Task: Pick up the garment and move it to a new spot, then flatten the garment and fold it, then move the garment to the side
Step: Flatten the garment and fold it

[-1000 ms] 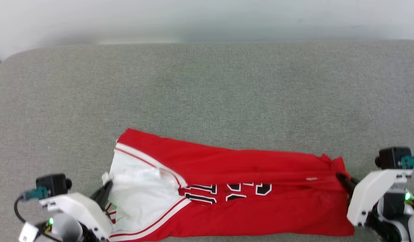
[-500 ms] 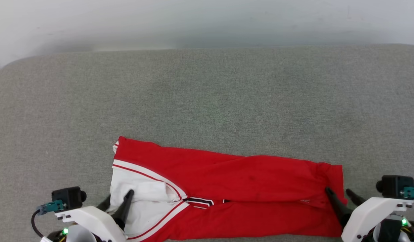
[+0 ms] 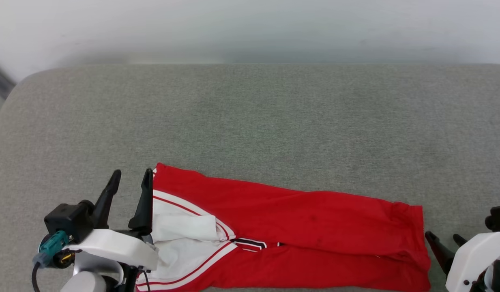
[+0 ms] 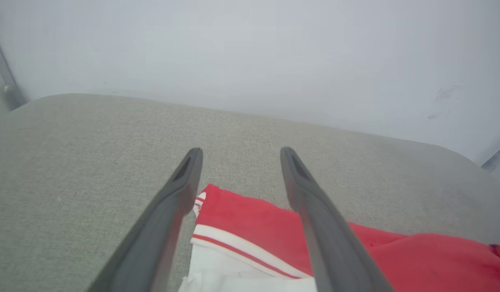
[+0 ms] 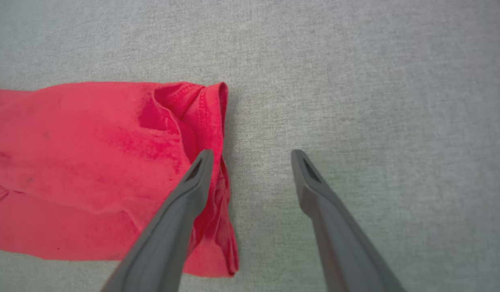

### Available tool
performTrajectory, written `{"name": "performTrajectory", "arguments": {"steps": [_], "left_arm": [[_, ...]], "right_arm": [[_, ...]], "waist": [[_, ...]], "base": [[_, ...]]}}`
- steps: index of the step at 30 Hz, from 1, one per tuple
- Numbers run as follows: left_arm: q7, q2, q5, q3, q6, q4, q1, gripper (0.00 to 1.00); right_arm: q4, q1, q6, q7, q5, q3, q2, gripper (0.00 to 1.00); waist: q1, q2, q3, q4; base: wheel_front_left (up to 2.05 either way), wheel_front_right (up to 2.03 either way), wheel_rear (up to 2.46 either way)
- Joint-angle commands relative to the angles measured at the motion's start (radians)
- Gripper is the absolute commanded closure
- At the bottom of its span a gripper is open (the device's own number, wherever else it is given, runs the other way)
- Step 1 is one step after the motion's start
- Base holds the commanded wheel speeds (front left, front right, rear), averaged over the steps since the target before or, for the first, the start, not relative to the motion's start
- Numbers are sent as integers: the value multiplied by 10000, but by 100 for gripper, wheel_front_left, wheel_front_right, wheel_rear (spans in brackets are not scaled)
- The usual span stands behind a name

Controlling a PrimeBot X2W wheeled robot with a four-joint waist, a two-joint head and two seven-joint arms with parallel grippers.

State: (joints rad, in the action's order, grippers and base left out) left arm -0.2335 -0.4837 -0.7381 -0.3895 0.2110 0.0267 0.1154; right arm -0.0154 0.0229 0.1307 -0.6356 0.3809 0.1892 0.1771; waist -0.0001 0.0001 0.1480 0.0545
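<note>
Grey cloth surface (image 3: 250, 113) all around. Nearest: left gripper (image 3: 132, 172) and right gripper (image 3: 442, 236), fingers apart, holding nothing. Between them, red garment (image 3: 298, 219), lying folded long. Likely soft, light, floppy; best pinched at both ends. Far back, pale wall (image 3: 250, 28).

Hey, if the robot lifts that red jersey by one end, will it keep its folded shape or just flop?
Probably flops: the garment lies in soft folded layers with a rumpled, curling hem, so it looks limp. Lying nearly flat, it seems thin and light. Pushed, it would likely bunch rather than slide, since the gray cushion is textured fabric.
</note>
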Motion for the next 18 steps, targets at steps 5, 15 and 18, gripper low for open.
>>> {"name": "performTrajectory", "arguments": {"steps": [5, 15, 18], "left_arm": [[-261, 233, 859, 19, 322, 735, 20, 0], [-309, 417, 1523, 50, 435, 1425, -186, 0], [-314, 440, 1562, 76, 412, 1411, -193, 0]], "right_arm": [[5, -125, 0, -376, -96, -175, -40, 0], [922, -66, 3, -1386, 210, -570, -436, 0], [1102, 28, 13, -1681, 496, -864, -558, 0]], "waist": [[1, -1, 178, 364], [1, -1, 516, 707], [1, -1, 572, 715]], "base": [[0, 0, 0], [0, 0, 0], [0, 0, 0]]}}
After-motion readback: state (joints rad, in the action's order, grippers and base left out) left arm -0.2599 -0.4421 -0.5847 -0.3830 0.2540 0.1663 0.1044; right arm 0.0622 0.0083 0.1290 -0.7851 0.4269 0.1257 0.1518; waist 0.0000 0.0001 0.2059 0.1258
